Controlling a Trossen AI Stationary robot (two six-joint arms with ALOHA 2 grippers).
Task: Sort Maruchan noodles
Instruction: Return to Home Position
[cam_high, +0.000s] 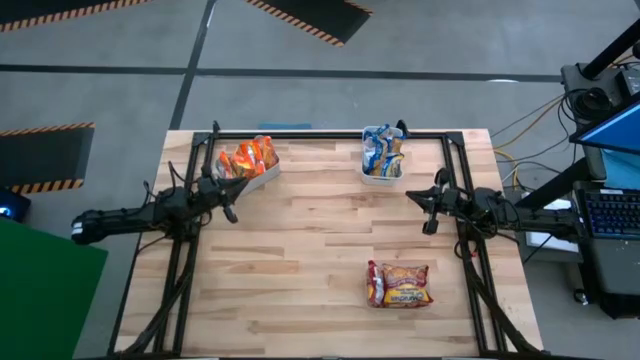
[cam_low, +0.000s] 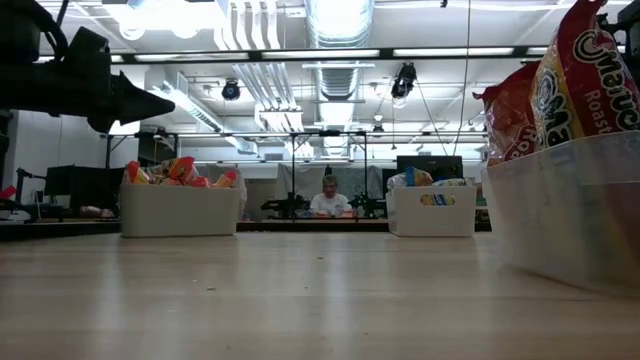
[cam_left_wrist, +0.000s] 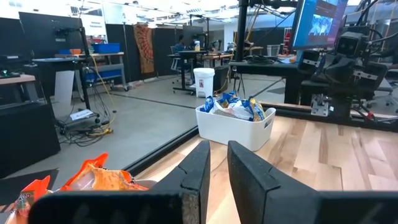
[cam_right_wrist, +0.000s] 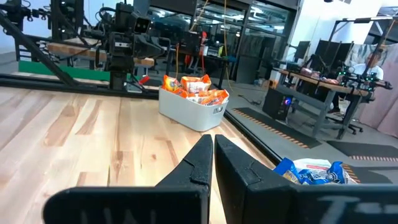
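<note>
Orange packets (cam_high: 250, 158), blue packets (cam_high: 383, 152), red packets (cam_high: 400, 285) all binned; left gripper (cam_high: 229, 211) slightly apart, right gripper (cam_high: 430, 225) together, both empty. Sorting looks done; next just retract.

Pretty clearly a robotics lab or workshop: bare concrete floor with hazard-striped tape (cam_high: 310, 20), exposed ceiling ducts (cam_low: 338, 25) and strip lights, desks with monitors (cam_low: 428, 165) at the far end, loose cables (cam_high: 525, 125) trailing off the wooden workbench (cam_high: 310, 250).
</note>
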